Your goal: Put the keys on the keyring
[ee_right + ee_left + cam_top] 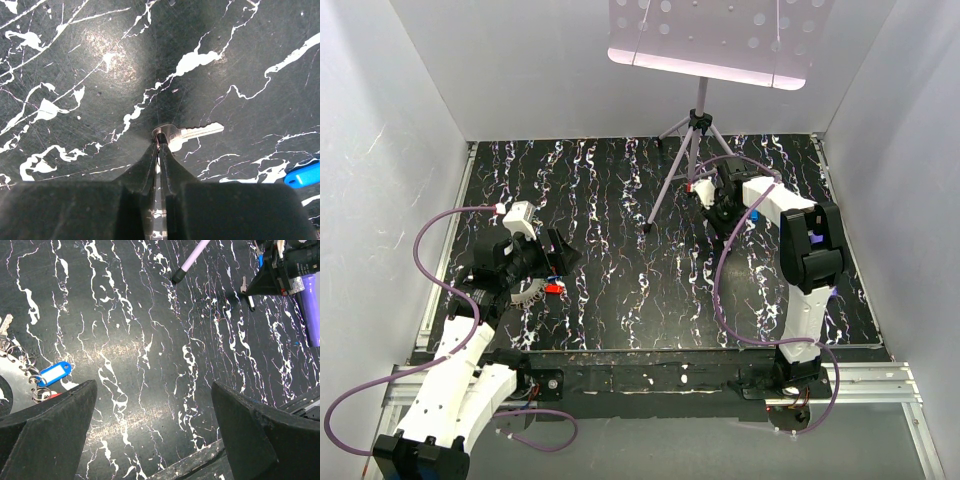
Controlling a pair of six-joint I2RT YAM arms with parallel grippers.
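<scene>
Jaws of right gripper (pixel 161 140) closed tight on the head rim of silver key (pixel 192 134), which lies flat on tabletop (pixel 75 75). Jaws of left gripper (pixel 154 390) wide, holding nothing; keyring (pixel 20 365) lies just beside it, well apart from the key.

Risk: the pinch takes only the head's edge, so the key may pivot or slip on lifting; the unheld keyring may skid during threading.

Right wrist view shows the pinch, which the top view hides. Left wrist view shows the coils and blue tag (pixel 55 374); the top view gives only a pale arc with red piece (pixel 556 288).
</scene>
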